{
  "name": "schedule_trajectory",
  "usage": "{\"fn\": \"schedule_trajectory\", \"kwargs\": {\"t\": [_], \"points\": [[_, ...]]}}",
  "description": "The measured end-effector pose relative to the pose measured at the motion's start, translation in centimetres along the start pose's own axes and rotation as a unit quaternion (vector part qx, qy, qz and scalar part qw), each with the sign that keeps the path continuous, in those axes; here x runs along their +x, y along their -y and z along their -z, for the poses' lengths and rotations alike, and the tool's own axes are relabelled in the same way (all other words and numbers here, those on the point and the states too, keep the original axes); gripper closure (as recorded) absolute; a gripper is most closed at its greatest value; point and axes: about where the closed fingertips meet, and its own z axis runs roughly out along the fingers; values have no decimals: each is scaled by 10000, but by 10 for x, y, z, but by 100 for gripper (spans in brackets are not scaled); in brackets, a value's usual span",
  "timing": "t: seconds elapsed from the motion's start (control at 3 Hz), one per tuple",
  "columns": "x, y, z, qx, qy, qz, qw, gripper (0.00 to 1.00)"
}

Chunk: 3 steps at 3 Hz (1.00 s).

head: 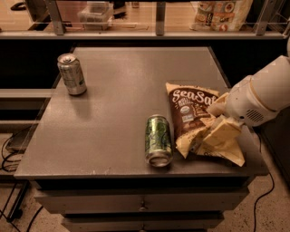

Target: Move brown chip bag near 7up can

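End effector (217, 136) sits over chip bag's (190, 111) right edge on desk (113, 113); open or closed unclear; 7up can (71, 74) well apart.

Table (113, 118): brown chip bag (189, 108) under claw (217, 135), 7up can (71, 74), green can (158, 139)

White rounded arm (259, 96), cream gripper fingers (222, 136), right

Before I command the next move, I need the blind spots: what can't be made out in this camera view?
Camera view:
- The gripper sits at the brown chip bag's right edge; it covers part of that edge, so any grip is hidden.
- The arm is cut off by the right edge.
- The 7up can, back left: label too small to read.
- The shelf packages are cut off by the top edge.
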Motion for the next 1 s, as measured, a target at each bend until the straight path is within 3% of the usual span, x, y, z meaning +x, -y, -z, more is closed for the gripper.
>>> {"fn": "schedule_trajectory", "kwargs": {"t": [0.33, 0.67, 1.0], "points": [[-12, 5, 2, 90, 10, 125, 9999, 65], [-37, 13, 13, 237, 69, 441, 9987, 88], [-75, 24, 19, 332, 187, 937, 9949, 100]]}}
